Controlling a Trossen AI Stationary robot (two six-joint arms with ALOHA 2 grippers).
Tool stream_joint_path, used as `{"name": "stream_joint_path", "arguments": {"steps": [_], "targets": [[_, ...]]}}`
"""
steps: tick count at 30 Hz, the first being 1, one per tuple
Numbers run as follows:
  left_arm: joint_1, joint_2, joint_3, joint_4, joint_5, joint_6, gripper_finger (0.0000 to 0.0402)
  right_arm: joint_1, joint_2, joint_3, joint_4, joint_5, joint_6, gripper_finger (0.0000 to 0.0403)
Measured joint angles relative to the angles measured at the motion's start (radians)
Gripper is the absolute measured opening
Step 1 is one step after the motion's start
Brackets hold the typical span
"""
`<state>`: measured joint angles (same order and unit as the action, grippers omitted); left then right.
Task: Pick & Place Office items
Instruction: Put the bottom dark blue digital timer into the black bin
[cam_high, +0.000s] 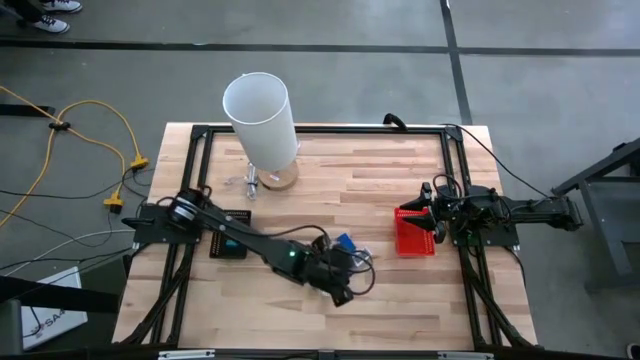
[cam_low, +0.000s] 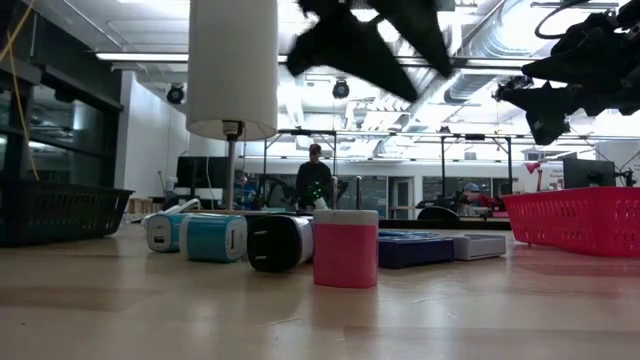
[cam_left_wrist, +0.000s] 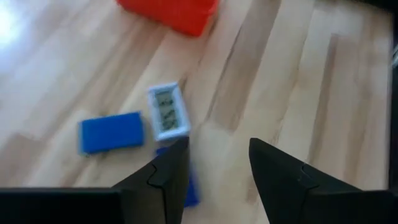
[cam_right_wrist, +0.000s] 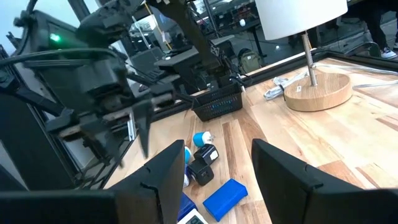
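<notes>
Above the blue office items (cam_left_wrist: 111, 132), the left claw (cam_left_wrist: 217, 165) hangs narrowly parted, holding nothing.

We see a table (cam_high: 380, 190) of pale, smooth wood planks with a faint sheen; a red plastic mesh basket (cam_high: 413, 236); a matt white lamp shade (cam_high: 260, 118) on a turned wood base (cam_right_wrist: 315, 91); smooth plastic office items (cam_left_wrist: 111, 132).

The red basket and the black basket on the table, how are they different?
The red basket sits on the right side below the right gripper; the black basket sits on the left side, partly under the left arm. The red one is brighter and looks bigger from above than the black one. Both are open-topped and rest on the wooden table.
</notes>
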<state>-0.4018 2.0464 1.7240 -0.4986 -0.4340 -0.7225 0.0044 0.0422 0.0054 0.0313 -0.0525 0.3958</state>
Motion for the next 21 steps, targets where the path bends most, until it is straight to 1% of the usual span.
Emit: {"name": "stream_joint_path", "arguments": {"steps": [5,9,14,21], "targets": [[0.017,0.032,0.002,-0.017,0.044,-0.114,0.0154,0.000,0.004,0.000,0.002,0.000,0.000,0.0174],[0.038,0.047,0.004,-0.025,0.062,-0.160,0.0154,0.000,0.013,0.000,-0.001,-0.001,0.000,0.0174],[0.067,0.066,0.002,-0.035,0.098,-0.162,0.0154,0.000,0.019,0.000,-0.002,0.000,0.000,0.0174],[0.091,0.088,0.003,-0.024,0.153,-0.117,0.0155,0.000,0.021,0.000,-0.002,0.000,0.000,0.0174]]}}
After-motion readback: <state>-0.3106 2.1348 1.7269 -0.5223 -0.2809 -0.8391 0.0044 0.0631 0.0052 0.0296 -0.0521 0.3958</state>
